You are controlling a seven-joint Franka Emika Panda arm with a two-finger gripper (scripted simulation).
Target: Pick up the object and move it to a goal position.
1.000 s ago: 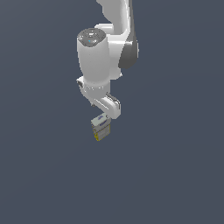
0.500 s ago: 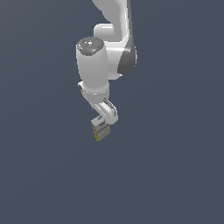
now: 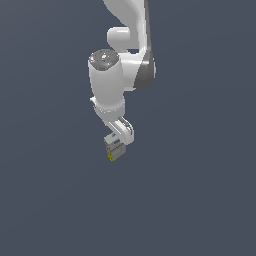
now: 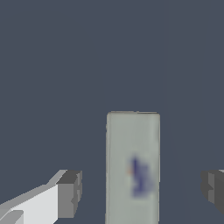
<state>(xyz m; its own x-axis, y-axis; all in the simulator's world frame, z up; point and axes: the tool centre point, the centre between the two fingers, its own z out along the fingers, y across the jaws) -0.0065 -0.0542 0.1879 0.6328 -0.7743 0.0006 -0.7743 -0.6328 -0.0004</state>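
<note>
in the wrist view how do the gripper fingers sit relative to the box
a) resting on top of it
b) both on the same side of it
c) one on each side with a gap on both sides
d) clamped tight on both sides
c: in the wrist view the box stands between the fingers, with bare floor showing on each side, so the gripper is open and not touching it.

Object: you see a small rectangular box (image 4: 132,166), pale grey-green.
Markings: blurred blue mark on its top face; yellow edging low on one side.
Position: it sits between the parted fingers.
</note>
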